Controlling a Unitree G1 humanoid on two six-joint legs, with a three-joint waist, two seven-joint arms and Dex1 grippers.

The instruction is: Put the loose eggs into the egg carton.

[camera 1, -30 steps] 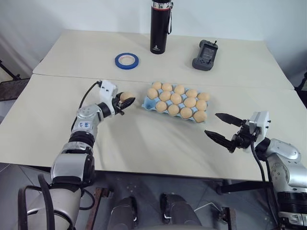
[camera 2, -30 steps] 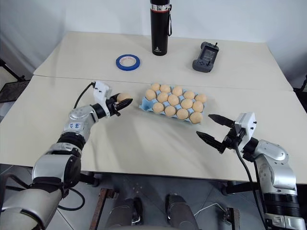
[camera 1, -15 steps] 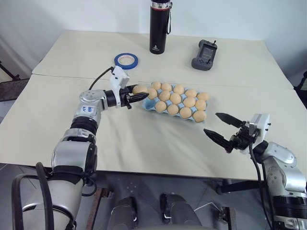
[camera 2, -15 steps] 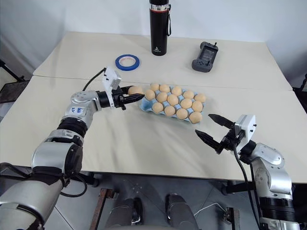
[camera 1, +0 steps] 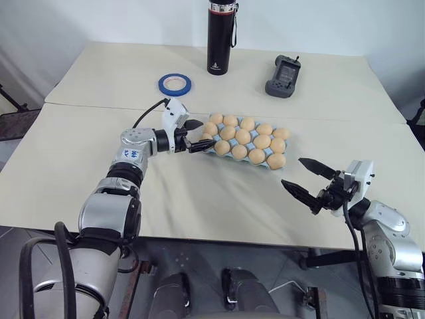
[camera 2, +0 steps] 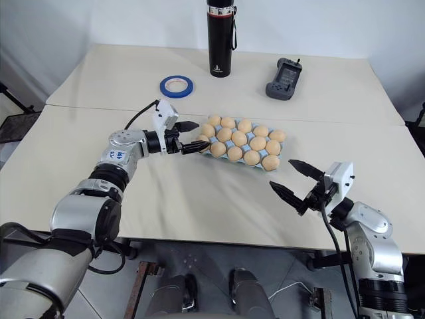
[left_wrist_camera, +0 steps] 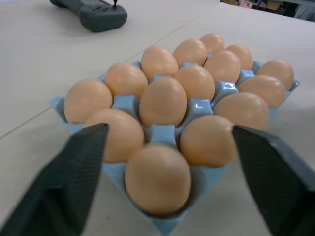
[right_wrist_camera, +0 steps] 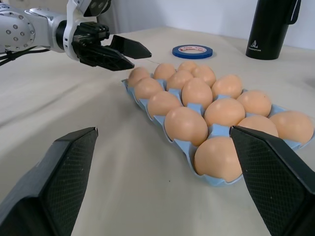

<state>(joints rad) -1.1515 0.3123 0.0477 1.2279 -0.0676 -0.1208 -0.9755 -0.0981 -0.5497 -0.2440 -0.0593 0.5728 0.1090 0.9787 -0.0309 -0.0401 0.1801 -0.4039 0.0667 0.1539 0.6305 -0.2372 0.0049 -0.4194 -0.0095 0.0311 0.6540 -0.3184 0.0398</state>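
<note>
Release is the change: left claw point(camera 1: 197, 135), which carried an egg a second ago, now gapes empty over that egg point(left_wrist_camera: 157, 178) seated in the egg carton point(camera 1: 207, 147) corner (all cups look filled); right claw point(camera 1: 308, 179) hangs open, empty.

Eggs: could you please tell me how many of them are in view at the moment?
15 eggs, all seated in the carton: three rows of five, one in every cup. The left wrist view shows each one, so none seems hidden.
</note>
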